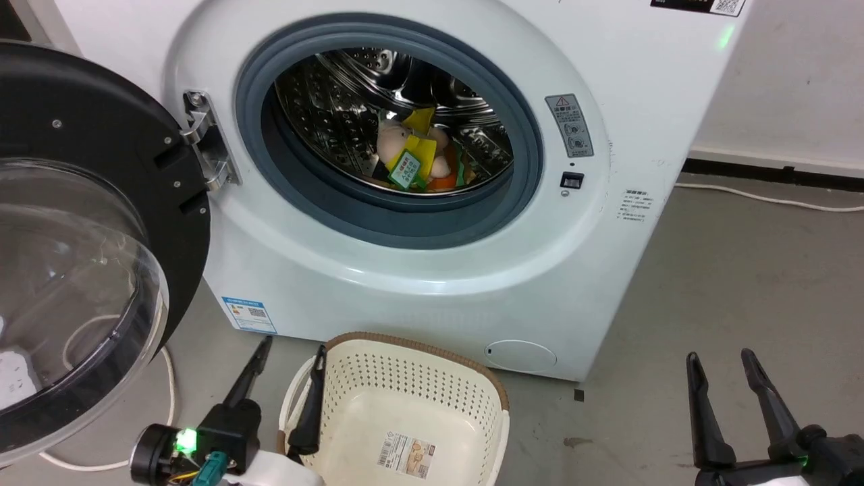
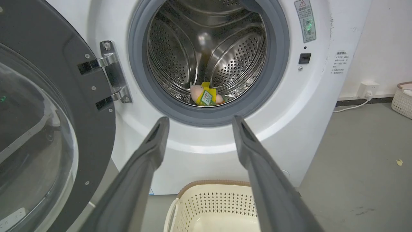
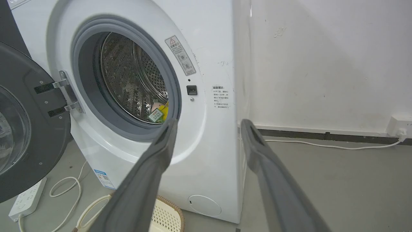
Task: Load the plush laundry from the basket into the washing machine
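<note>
Left end effector (image 1: 294,345) spread; plush laundry (image 1: 403,150) well beyond.

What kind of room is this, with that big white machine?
Probably a plain laundry or utility corner, perhaps a test room: a front-loading washing machine with its door open, a basket before it on a bare grey floor, and a power strip.

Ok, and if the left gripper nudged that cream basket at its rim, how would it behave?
The basket is perforated plastic with a bare bottom, so probably light. On the smooth grey floor it would likely slide easily. A push high at the rim might tilt it instead.
</note>
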Robot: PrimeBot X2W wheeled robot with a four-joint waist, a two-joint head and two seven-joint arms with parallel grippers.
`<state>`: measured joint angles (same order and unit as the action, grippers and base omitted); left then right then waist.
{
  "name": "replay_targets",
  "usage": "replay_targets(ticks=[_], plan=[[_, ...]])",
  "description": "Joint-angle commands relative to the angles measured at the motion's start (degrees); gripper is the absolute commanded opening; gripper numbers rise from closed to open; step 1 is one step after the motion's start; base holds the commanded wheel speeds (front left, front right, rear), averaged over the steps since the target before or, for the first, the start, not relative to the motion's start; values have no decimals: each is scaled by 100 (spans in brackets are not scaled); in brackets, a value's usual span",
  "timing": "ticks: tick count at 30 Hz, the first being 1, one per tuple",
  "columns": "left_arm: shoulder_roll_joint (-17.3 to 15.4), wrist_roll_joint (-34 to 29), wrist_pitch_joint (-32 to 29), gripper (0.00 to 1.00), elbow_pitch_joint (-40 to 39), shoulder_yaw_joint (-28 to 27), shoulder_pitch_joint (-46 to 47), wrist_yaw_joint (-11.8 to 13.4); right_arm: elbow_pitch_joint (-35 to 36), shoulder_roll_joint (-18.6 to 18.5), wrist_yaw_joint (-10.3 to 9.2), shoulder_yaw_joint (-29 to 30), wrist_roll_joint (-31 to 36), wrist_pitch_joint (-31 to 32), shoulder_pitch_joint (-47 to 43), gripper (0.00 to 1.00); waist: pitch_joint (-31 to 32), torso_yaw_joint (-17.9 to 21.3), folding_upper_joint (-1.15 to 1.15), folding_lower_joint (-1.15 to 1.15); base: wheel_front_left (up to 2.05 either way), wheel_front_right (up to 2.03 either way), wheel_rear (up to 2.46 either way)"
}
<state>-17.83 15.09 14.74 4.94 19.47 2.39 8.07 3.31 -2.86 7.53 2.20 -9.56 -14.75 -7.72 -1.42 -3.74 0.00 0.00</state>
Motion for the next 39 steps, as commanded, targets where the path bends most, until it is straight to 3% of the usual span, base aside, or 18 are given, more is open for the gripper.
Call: replay_targets(ticks=[1, 2, 39], plan=[[43, -69, 26, 100, 41, -18, 23, -81, -32, -1, -4, -8, -5, -25, 27, 100, -12, 5, 0, 0, 0, 0, 0], [35, -45, -7, 0, 32, -6, 1, -69, -17, 0, 0, -7, 1, 3, 4, 0, -11, 5, 0, 0, 0, 0, 0], [435, -436, -405, 0, -111, -522, -64, -268, -102, 0, -1, -64, 259, 401, 211, 0, 30, 105, 0, 0, 0, 0, 0]])
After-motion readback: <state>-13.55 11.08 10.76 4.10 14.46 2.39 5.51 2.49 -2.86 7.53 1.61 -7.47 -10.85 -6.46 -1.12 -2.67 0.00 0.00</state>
